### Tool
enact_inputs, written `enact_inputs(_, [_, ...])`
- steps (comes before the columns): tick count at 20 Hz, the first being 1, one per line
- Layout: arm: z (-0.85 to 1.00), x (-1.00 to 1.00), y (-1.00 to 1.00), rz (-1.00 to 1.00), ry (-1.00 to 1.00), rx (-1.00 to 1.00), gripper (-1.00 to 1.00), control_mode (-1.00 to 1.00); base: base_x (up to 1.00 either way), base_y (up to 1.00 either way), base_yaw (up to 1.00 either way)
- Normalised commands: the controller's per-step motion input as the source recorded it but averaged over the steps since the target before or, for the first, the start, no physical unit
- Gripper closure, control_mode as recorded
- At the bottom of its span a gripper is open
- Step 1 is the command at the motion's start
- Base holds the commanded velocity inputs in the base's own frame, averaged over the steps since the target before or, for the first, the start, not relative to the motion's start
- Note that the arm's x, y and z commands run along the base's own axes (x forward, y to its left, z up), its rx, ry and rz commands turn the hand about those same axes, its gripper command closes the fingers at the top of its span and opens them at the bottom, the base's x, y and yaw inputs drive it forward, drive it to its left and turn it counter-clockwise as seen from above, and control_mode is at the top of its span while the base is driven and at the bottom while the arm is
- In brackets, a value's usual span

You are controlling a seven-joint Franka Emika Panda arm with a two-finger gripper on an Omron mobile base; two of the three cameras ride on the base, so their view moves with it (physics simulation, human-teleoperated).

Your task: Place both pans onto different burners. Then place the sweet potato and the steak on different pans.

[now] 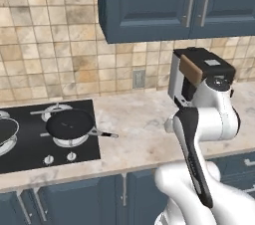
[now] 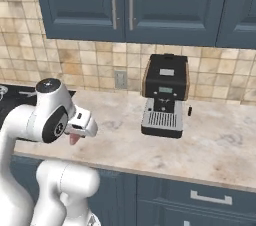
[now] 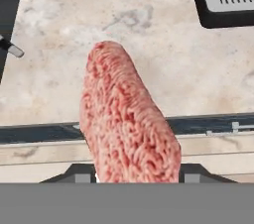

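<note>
Clearly the gripper (image 3: 136, 178) was clamped on the steak (image 3: 126, 124), which stood up from the bottom centre of the hand view, pink-red and marbled, over the marble counter (image 3: 59, 69). In the right base view we saw only a pink tip of the meat under the white hand at left centre.

One pan (image 1: 69, 123) sat on a burner (image 1: 74, 139) at the left of the left base view, handle pointing right; a second pan (image 1: 6, 132) was cut by the left edge, on another burner as far as we could tell. We could not find the sweet potato.

Risks, as we judged them: the slab stuck out far past the fingers, so a fast swing toward the cooktop (image 1: 30, 157) could let it slip or pivot. It hung over the counter, well apart from the pans, so an early release would drop it short. A low approach could knock the pan handle (image 1: 104, 133) and shift the pan off its ring. The coffee machine (image 2: 165, 101) stood near on the other side.
</note>
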Motion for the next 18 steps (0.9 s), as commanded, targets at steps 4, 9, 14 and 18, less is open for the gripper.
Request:
enact_inputs(4, [0.00,0.00,0.00,0.00,0.00,0.00,1.00,1.00,-0.72,1.00,0.01])
enact_inputs(9, [0.00,0.00,0.00,0.00,0.00,0.00,1.00,1.00,-0.31,1.00,0.01])
enact_inputs(14, [0.00,0.00,0.00,0.00,0.00,0.00,1.00,1.00,0.29,0.93,0.00])
enact_inputs(18, [0.00,0.00,0.00,0.00,0.00,0.00,1.00,1.00,0.72,0.12,0.00])
